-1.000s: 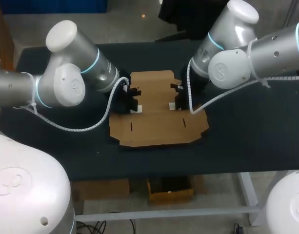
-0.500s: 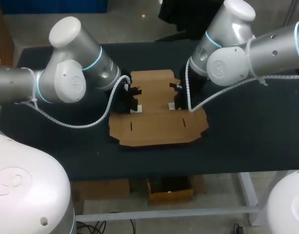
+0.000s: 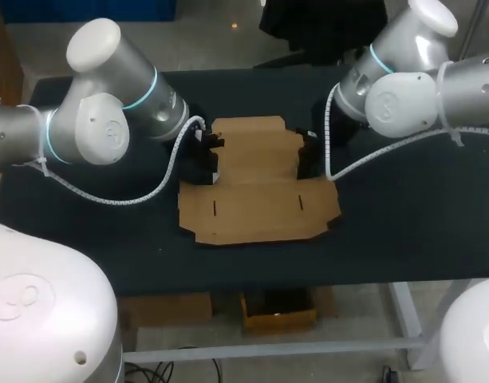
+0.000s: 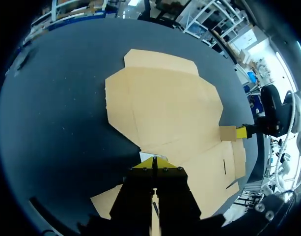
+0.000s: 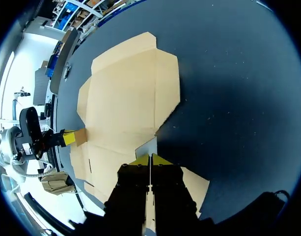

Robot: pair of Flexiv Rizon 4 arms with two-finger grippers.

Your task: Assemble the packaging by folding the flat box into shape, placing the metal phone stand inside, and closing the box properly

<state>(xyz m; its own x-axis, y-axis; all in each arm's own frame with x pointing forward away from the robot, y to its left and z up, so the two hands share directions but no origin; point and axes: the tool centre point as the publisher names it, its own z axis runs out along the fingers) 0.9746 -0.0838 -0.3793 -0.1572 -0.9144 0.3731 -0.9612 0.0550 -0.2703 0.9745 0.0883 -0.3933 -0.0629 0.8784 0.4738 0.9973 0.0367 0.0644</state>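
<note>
The flat brown cardboard box [image 3: 256, 183] lies unfolded in the middle of the black table; it also fills the left wrist view [image 4: 165, 103] and the right wrist view [image 5: 125, 93]. My left gripper [image 3: 207, 153] [image 4: 154, 164] is shut, its tips at the notch on the box's left side. My right gripper [image 3: 307, 155] [image 5: 149, 160] is shut at the matching notch on the right side. A small side flap [image 4: 228, 132] stands up against the right gripper's tip, and another [image 5: 80, 136] against the left's. No metal phone stand is in view.
The black table [image 3: 404, 215] stretches bare around the box on all sides. Both arms' white cables hang close to the box's side edges.
Both grippers have risen a little and shifted slightly sideways, still at the box's side notches. The white patch beside the left gripper's tip still shows.
</note>
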